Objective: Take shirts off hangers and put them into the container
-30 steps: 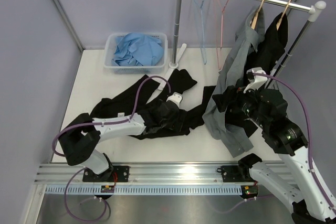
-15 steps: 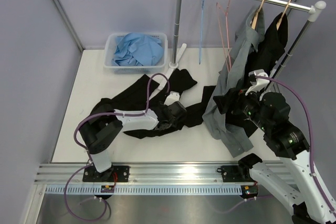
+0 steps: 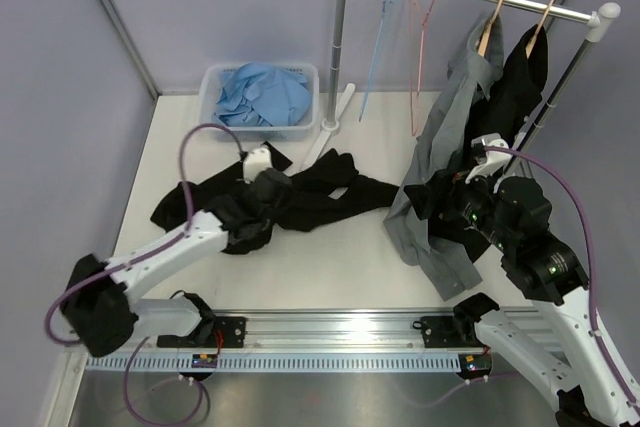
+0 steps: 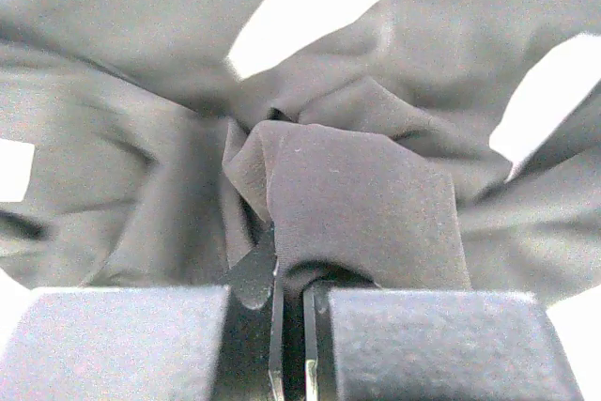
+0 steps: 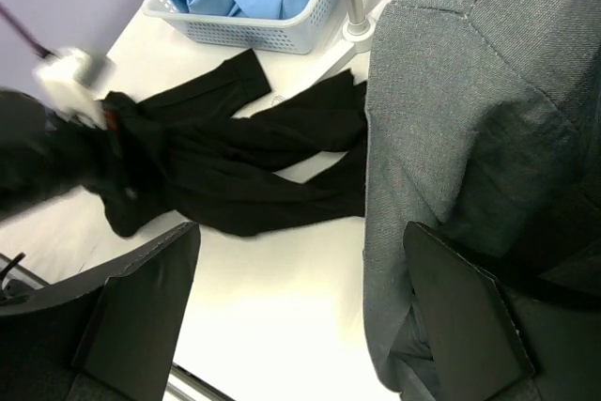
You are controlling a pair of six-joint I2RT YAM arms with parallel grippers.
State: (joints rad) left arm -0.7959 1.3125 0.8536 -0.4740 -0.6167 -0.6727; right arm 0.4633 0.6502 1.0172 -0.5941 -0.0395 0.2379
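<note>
White counter (image 3: 330,257) holds the black shirt (image 3: 320,197), near the middle. The container (image 3: 207,107) sits far left. The left tool (image 4: 291,288) pinches a small shirt fold; it might slip out, since the long sleeves would drag. The right tool (image 5: 300,312) is spread wide.

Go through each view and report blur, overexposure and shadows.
Top external: sharp except for the motion-blurred left arm, and evenly lit, with only soft shadows on the table. Left wrist: the black shirt is so close that it reads as soft, washed-out grey, and the table behind it is blown out to plain white. Right wrist: the grey shirt is crisp, but the left arm is smeared by motion.
</note>
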